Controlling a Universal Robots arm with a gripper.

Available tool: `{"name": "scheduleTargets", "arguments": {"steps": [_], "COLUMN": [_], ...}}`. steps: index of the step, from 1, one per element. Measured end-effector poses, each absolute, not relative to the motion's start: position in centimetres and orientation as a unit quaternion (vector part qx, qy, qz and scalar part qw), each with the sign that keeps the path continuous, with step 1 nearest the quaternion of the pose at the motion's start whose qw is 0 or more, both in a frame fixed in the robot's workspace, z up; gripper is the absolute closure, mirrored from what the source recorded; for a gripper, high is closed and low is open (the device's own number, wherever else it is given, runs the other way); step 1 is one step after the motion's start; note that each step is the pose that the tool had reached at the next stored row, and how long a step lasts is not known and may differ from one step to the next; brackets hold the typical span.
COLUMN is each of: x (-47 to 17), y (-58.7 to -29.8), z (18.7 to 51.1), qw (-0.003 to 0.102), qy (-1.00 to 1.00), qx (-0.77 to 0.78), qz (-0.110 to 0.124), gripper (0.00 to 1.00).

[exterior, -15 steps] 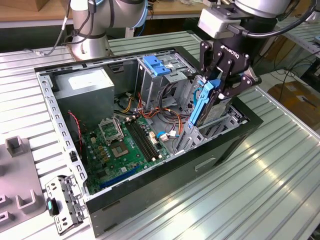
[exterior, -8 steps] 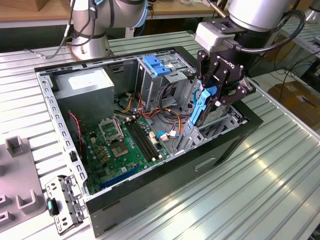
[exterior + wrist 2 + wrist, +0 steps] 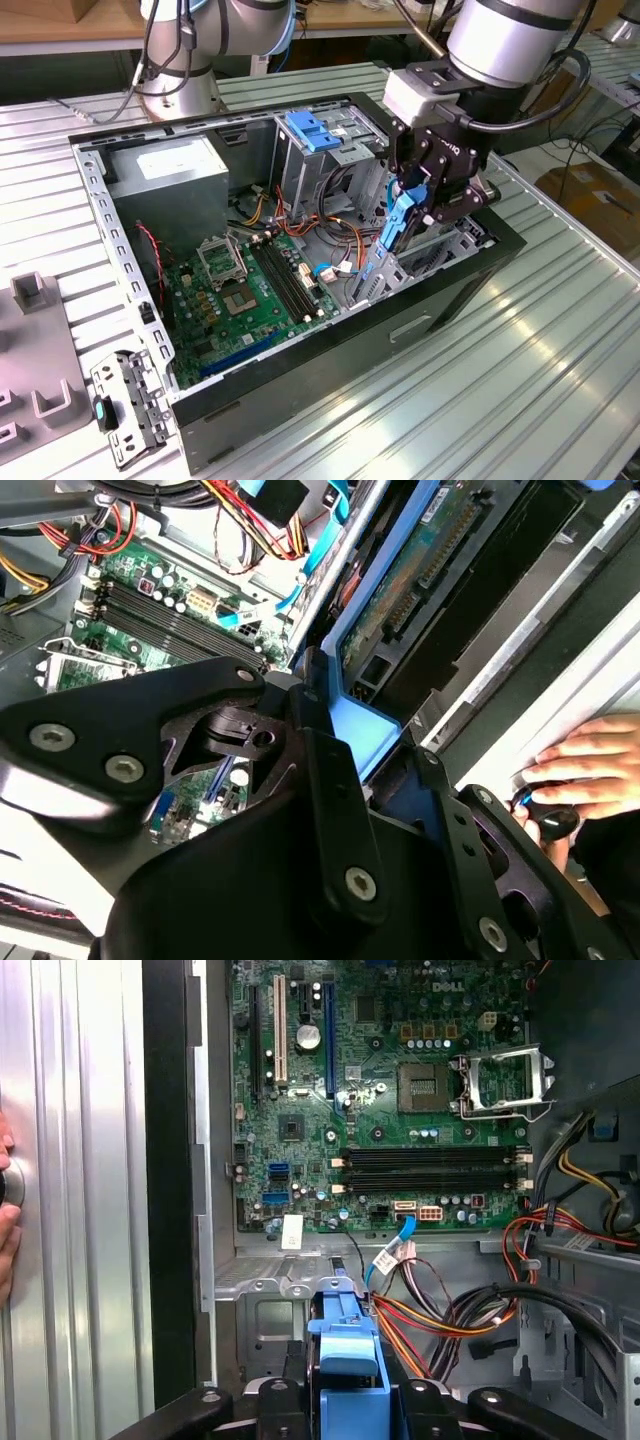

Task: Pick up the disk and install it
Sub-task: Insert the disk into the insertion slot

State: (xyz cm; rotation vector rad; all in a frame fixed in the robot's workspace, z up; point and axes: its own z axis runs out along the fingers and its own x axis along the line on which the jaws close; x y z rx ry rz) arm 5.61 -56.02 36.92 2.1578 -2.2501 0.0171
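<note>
Over the open case [image 3: 330, 345], the gripper [image 3: 415, 200] holds the disk [image 3: 393, 238] by its blue end. The disk hangs on its edge beside the wires [image 3: 345, 240].

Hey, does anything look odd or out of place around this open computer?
Yes. A person's hand holds a round black object off to the side, well away from the open black computer case and the gripper that holds the blue-railed dark disk. A loose grey metal bracket also lies outside the case.
</note>
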Motion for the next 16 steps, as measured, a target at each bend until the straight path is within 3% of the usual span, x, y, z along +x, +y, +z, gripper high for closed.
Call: {"name": "scheduleTargets", "arguments": {"steps": [11,12,13,16], "x": [5.60,5.61,5.61,5.60], "y": [-56.08,-56.08,-56.08,-56.09], "z": [35.87,35.88,35.86,35.84], "qw": [0.011,0.011,0.011,0.011], "qy": [-0.722,-0.722,-0.722,-0.722], "qx": [0.692,0.692,0.692,0.692], "qz": [0.004,0.004,0.004,0.004], "gripper": [0.63,0.62,0.49,0.51]}}
